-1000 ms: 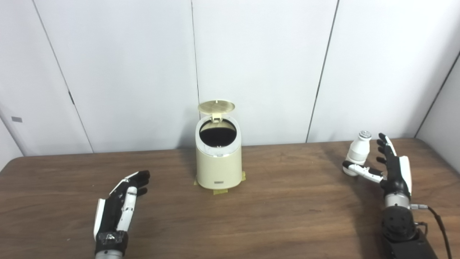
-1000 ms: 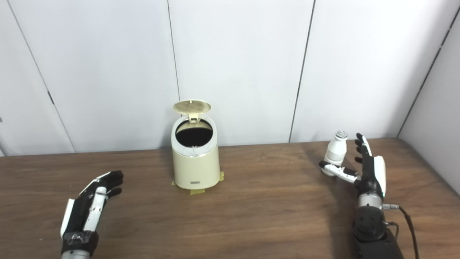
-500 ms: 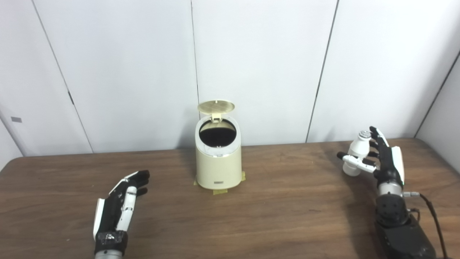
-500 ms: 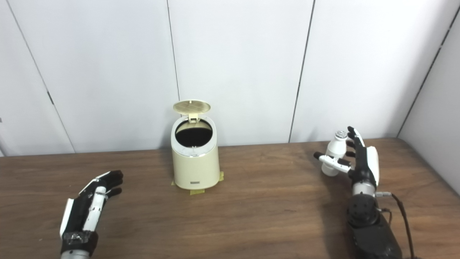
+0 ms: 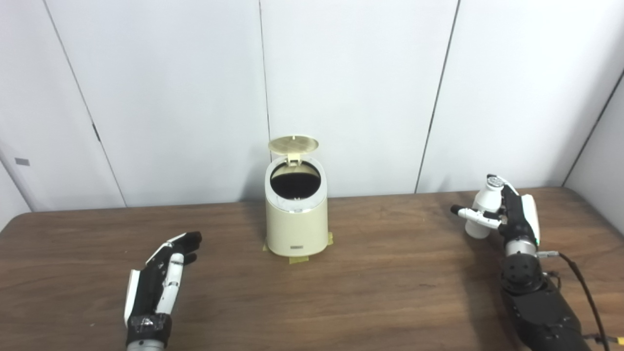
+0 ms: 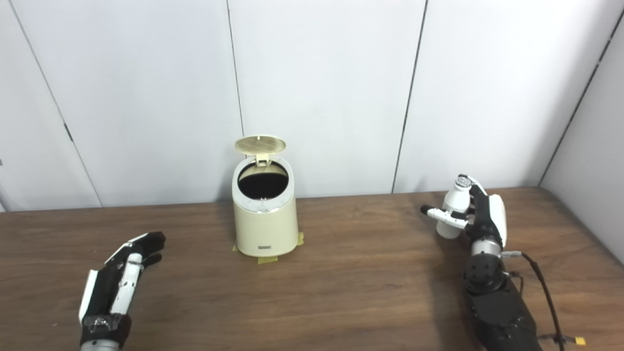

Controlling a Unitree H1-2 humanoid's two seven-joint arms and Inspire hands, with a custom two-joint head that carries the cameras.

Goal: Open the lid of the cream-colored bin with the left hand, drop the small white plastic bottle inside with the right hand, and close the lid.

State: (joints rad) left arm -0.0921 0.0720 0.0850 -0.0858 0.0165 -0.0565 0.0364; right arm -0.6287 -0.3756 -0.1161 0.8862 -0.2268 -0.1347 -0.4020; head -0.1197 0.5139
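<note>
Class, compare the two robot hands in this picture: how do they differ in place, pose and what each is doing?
1. The left robot hand lies near the table's front left; the right robot hand is at the far right.
2. The left is half curled; the right stands upright, curling round the bottle.
3. The left holds nothing; whether the right already grips the bottle cannot be told.
Both are black and white and stand apart from the open bin.
</note>
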